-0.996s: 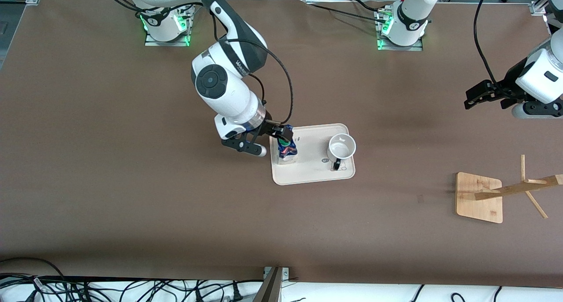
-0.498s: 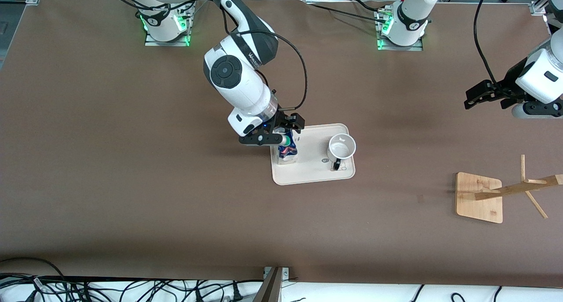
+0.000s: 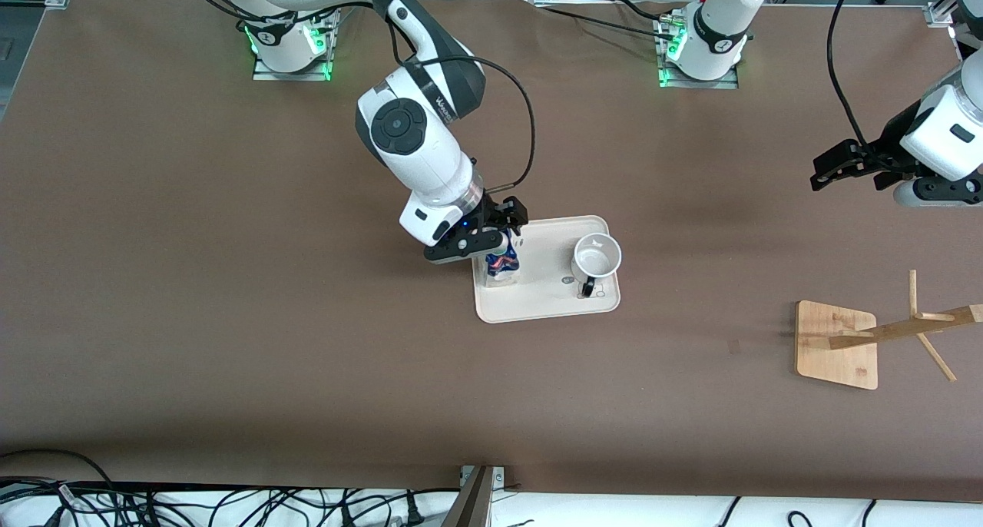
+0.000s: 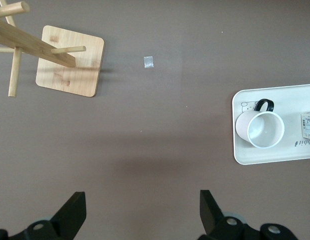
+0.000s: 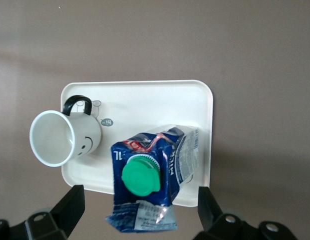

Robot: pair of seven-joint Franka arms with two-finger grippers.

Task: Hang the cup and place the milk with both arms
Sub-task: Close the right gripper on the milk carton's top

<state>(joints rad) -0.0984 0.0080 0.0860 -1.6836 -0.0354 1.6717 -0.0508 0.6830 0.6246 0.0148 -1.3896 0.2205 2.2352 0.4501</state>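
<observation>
The milk (image 3: 503,266), a dark blue carton with a green cap, stands on a cream tray (image 3: 547,306) at the end nearer the right arm. My right gripper (image 3: 491,236) hangs open right over it. In the right wrist view the milk (image 5: 147,185) sits between the two fingers of my right gripper (image 5: 139,202), and neither finger touches it. The cup (image 3: 596,258), white with a black handle and a smiley face, stands upright at the tray's other end, seen also as cup (image 5: 63,137) and cup (image 4: 260,129). My left gripper (image 3: 837,167) waits open above bare table, as left gripper (image 4: 142,206) with nothing between its fingers.
A wooden cup rack (image 3: 839,344) with slanted pegs stands on a square base toward the left arm's end of the table, nearer the front camera than the tray; rack (image 4: 69,61) shows too. A small tape mark (image 4: 148,62) lies on the brown table.
My right gripper has shifted a little and turned over the milk's top. The left arm, milk and cup have not moved.
</observation>
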